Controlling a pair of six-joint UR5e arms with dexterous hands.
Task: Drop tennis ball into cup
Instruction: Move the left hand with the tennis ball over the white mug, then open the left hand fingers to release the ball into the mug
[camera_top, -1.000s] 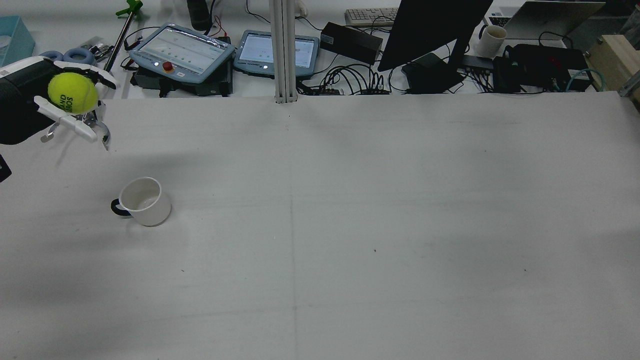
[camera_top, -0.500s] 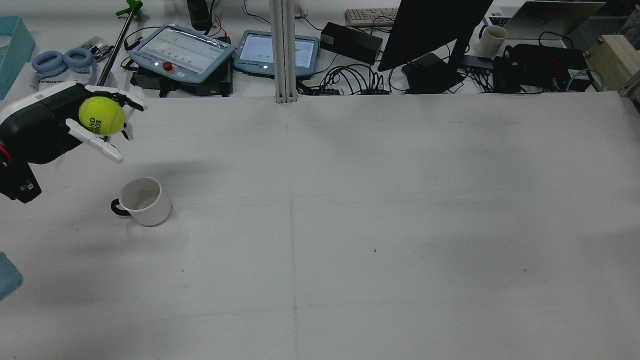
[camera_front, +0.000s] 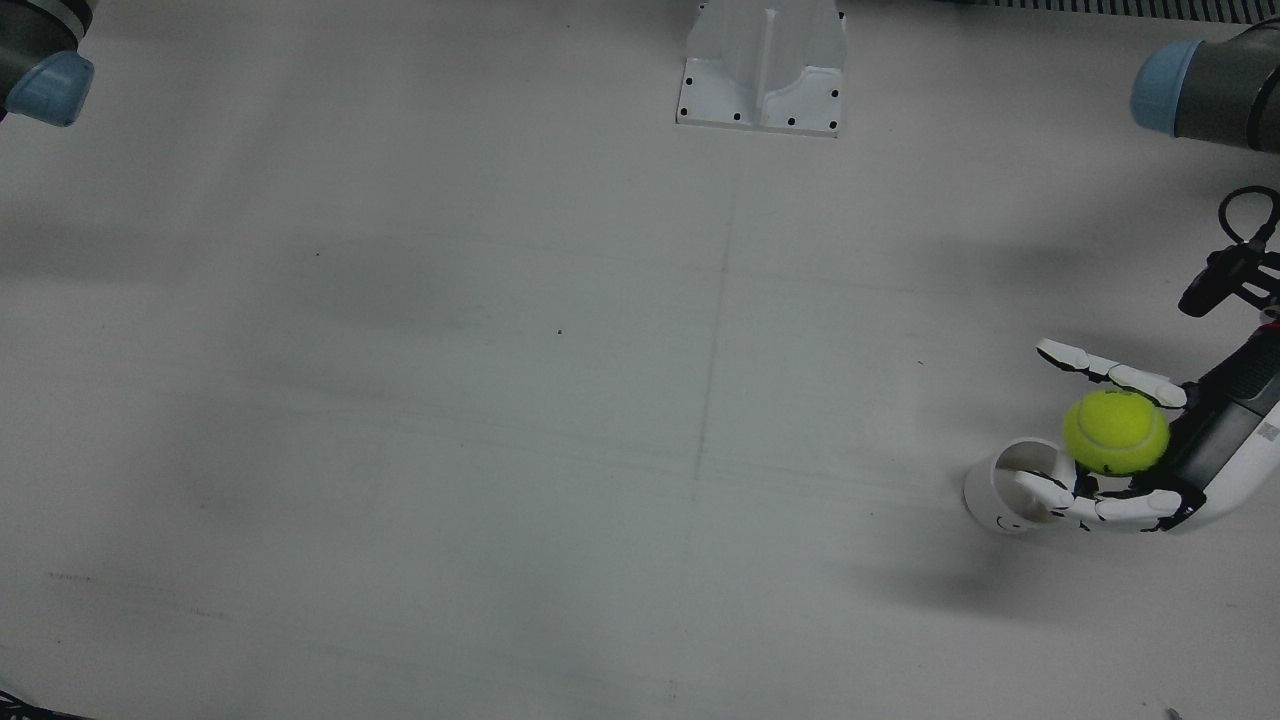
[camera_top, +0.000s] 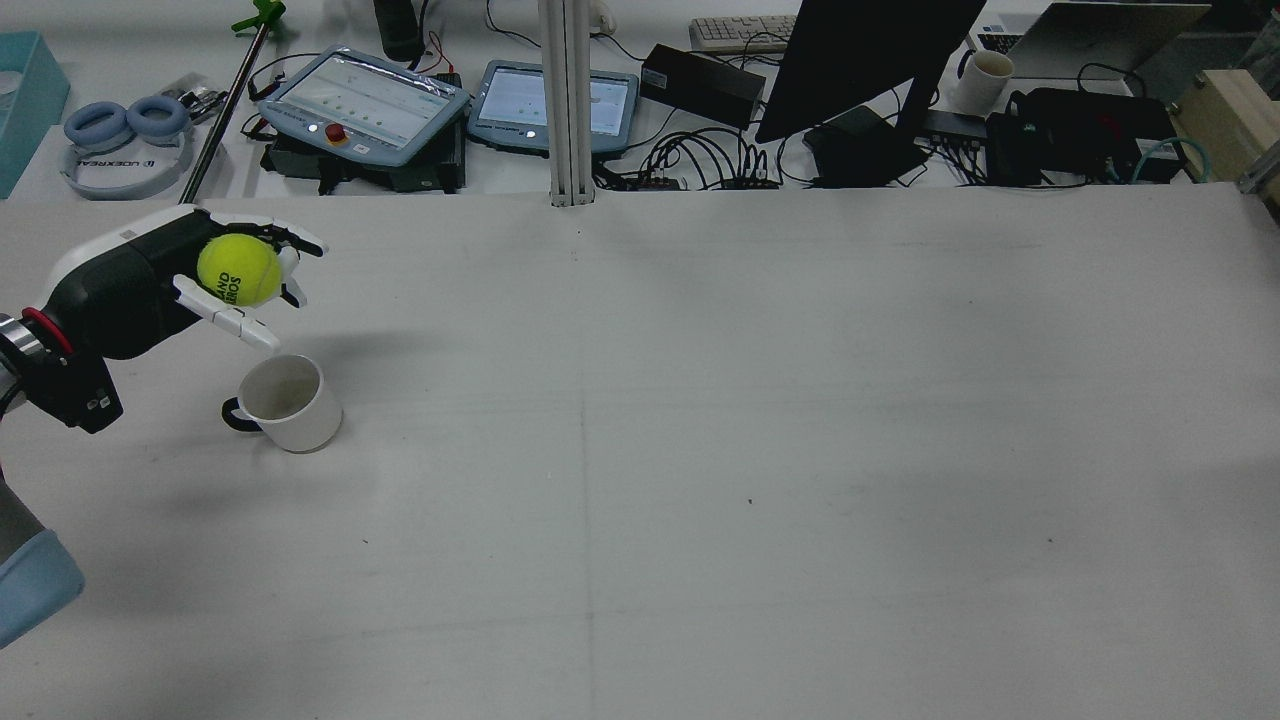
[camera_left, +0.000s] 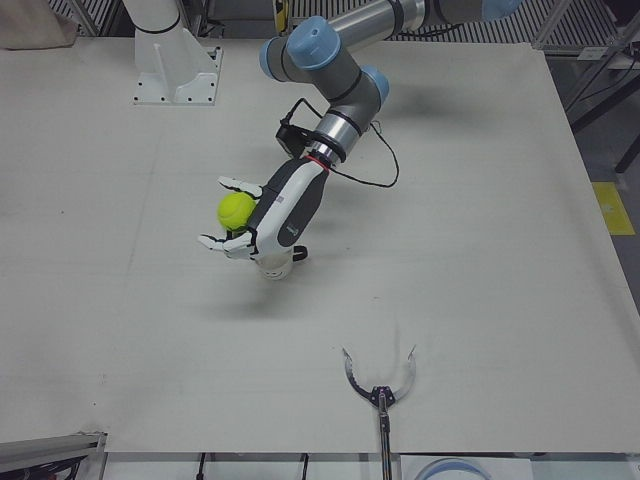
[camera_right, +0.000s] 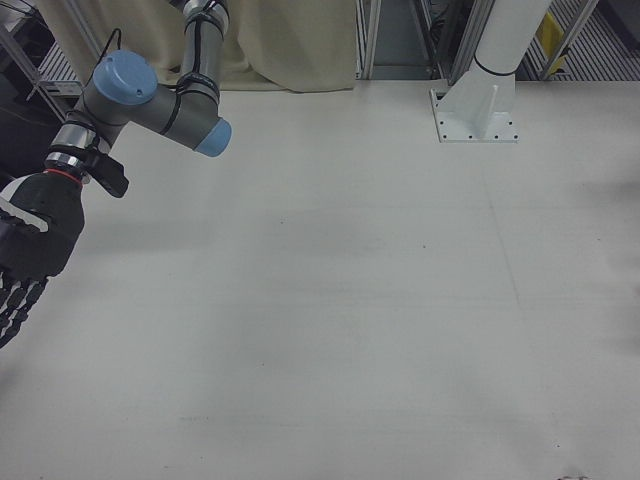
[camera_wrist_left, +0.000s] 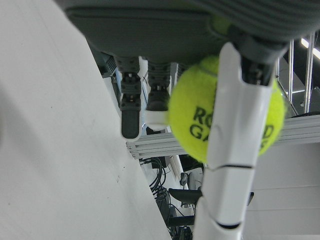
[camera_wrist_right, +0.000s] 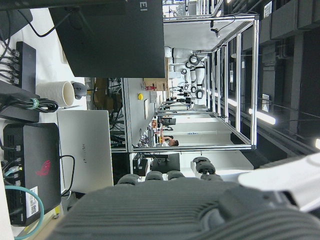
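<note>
My left hand (camera_top: 150, 285) is shut on a yellow-green tennis ball (camera_top: 238, 270) and holds it above the table. A white cup (camera_top: 285, 402) with a dark handle stands upright and empty just below and right of the ball in the rear view. In the front view the ball (camera_front: 1115, 432) sits beside the cup (camera_front: 1008, 490), overlapping its rim, with one finger across the cup's mouth. In the left-front view the hand (camera_left: 282, 212) hides most of the cup (camera_left: 278, 270). The left hand view shows the ball (camera_wrist_left: 197, 122) between the fingers. My right hand (camera_right: 28, 250) is open and empty at the table's edge.
A bench behind the table holds two tablets (camera_top: 365, 100), headphones (camera_top: 125, 140), a monitor (camera_top: 860, 60), cables and a second mug (camera_top: 980, 80). A metal post (camera_top: 566, 100) stands at the table's far edge. A grabber tool (camera_left: 380, 385) lies at the operators' edge.
My left hand has carried the ball rightwards and down in the rear view, from the table's far left corner to just beside and above the cup. The cup has not moved.
</note>
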